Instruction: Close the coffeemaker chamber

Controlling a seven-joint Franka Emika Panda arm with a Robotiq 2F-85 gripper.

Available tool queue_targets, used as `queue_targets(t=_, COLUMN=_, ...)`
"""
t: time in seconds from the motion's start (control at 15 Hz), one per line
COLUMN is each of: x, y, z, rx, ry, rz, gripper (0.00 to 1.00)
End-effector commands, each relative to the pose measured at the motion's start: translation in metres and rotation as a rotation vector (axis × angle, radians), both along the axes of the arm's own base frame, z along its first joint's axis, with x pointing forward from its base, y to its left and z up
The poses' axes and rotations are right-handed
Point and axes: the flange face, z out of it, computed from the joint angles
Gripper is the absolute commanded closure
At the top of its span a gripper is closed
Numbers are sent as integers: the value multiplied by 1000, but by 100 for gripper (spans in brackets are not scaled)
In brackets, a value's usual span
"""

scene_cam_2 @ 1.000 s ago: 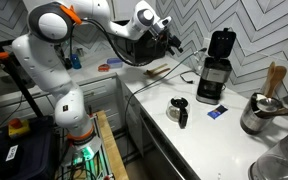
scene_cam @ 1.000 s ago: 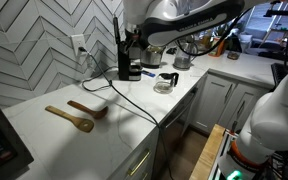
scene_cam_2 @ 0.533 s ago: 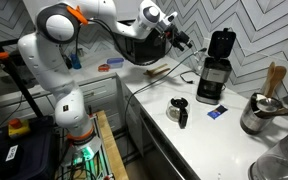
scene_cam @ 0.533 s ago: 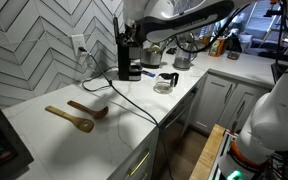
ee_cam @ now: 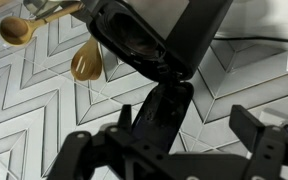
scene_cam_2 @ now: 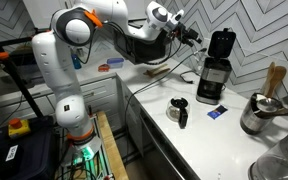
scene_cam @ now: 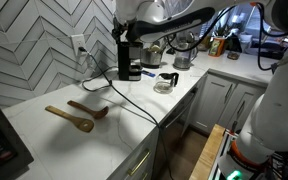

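We saw the pincer spread wide near the coffeemaker chamber at the surface's back edge, its inside dark.

In an ext. view the gripper has moved sideways toward the raised lid. Gap now smaller, no contact. Arm swung w/ it.
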Motion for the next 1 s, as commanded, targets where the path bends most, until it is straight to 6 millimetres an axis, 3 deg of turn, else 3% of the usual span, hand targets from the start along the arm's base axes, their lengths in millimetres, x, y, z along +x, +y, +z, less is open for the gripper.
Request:
queue_targets(t=0.0, x=27, y=-1, z=-2, rx=-35, ry=-78, rz=23, gripper=0)
queue_targets(t=0.47, x=57, y=-7, z=-4, rx=-83, ry=-300, rz=-33, gripper=0)
queue_targets(t=0.93, x=64, y=-24, z=-2, rx=-69, ry=-470, rz=-131, gripper=0)
